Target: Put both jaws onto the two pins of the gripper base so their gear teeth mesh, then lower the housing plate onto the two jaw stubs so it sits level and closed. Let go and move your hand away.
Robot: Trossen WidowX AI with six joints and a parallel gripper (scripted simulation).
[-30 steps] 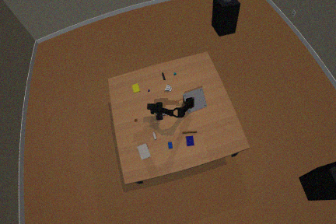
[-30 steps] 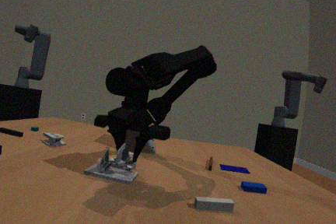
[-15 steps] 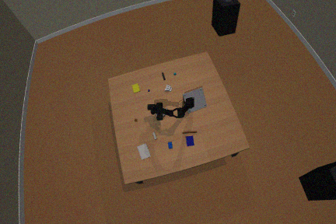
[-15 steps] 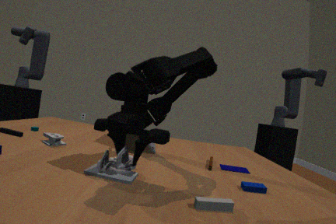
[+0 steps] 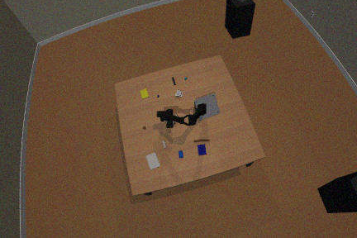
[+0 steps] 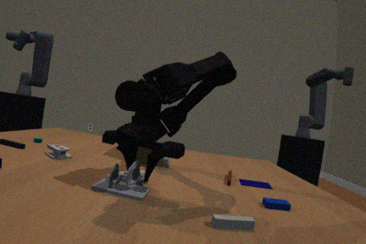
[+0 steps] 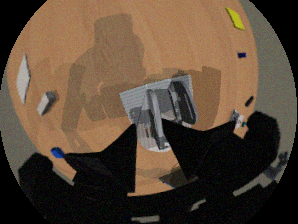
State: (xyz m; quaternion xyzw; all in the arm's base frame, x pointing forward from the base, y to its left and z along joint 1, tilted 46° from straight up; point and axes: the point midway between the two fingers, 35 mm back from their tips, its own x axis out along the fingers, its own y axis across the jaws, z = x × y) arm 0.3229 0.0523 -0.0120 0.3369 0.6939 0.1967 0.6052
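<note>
The light grey gripper base (image 6: 102,187) (image 7: 131,97) lies flat on the table below my hand. One jaw (image 6: 113,174) (image 7: 187,102) stands upright on one side of it. My gripper (image 6: 137,174) (image 7: 148,124) is shut on the other jaw (image 6: 134,172) (image 7: 154,107), which is upright, low over the base beside the first. Whether it is fully down on its pin, and whether the teeth mesh, cannot be told. A grey piece (image 6: 164,163) (image 7: 176,178), possibly the housing plate, is mostly hidden behind my fingers. In the top view the arm hides the base.
A small white part (image 5: 178,93) (image 6: 58,151) stands farther off. A pale block (image 5: 164,145) (image 6: 233,222) (image 7: 46,103), a blue block (image 5: 180,154) (image 6: 276,204) (image 7: 58,153), a dark blue sheet (image 5: 202,149) (image 6: 255,184) and a brown stick (image 5: 202,140) (image 6: 230,178) lie to one side.
</note>
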